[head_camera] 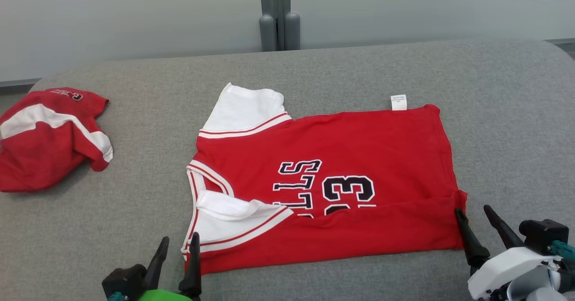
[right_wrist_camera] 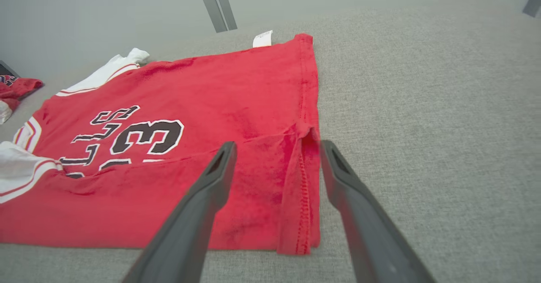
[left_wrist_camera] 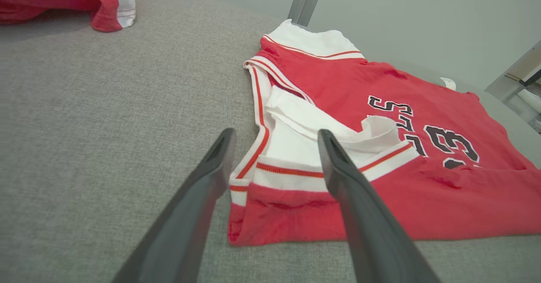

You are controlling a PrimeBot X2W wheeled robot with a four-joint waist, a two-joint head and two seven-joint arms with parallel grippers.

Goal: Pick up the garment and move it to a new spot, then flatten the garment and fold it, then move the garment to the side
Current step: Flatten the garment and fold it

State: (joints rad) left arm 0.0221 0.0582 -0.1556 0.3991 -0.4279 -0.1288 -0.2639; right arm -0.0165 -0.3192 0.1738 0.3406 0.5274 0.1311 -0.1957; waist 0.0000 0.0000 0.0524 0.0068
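Plainly the fold is under way: the red garment (head_camera: 323,188) lies spread in the middle of the grey padded surface (head_camera: 359,67), collar to the left and hem to the right, with its near long edge turned over onto the body so that it covers the lower part of the printed number. A second red garment (head_camera: 45,139) sits crumpled well apart at the far left.

To do this step well, the arms should probably lift clear without dragging the turned-over strip, since loose cloth like this shifts easily. The near sleeve (head_camera: 224,211) is rumpled where it lies folded over with the flap and would benefit from smoothing. The far edge, where the white label (head_camera: 398,102) pokes out, then seems the next to be taken, at both ends together and at equal height, so the crease runs straight.

The left gripper (head_camera: 179,239) stands with its fingers wide apart astride the near left corner, one finger over the white sleeve band; it does not touch the cloth. The right gripper (head_camera: 472,210) is likewise spread wide, straddling the hem at the near right corner. Neither holds anything.
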